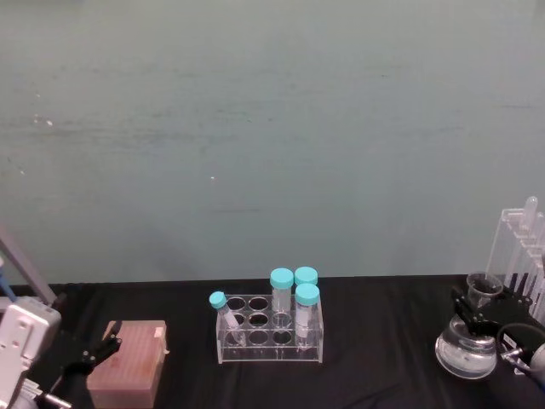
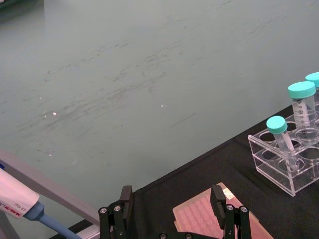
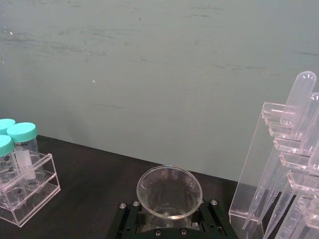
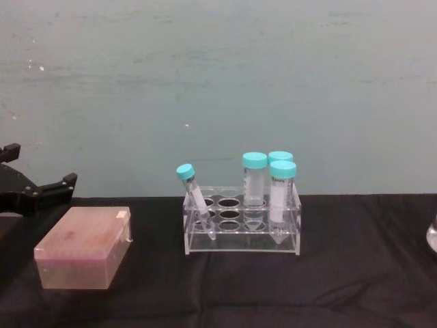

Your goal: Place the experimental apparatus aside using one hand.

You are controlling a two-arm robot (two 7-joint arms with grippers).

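At the table's right end stands a conical glass flask (image 1: 466,354), its wide clear mouth (image 3: 169,191) showing in the right wrist view. My right gripper (image 1: 482,313) is shut on the flask's neck, one black finger on each side. Just behind and to the right rises a tall clear acrylic rack (image 1: 518,247) holding long test tubes (image 3: 294,104). A sliver of the flask (image 4: 433,239) shows at the chest view's right edge. My left gripper (image 2: 172,209) hangs open at the far left, over a pink box, holding nothing.
A clear rack (image 1: 271,328) with teal-capped tubes stands mid-table, one tube leaning. The pink tip box (image 1: 128,362) sits at the left front, with a pipette (image 2: 20,209) on a stand to its left. Black cloth covers the table before a teal wall.
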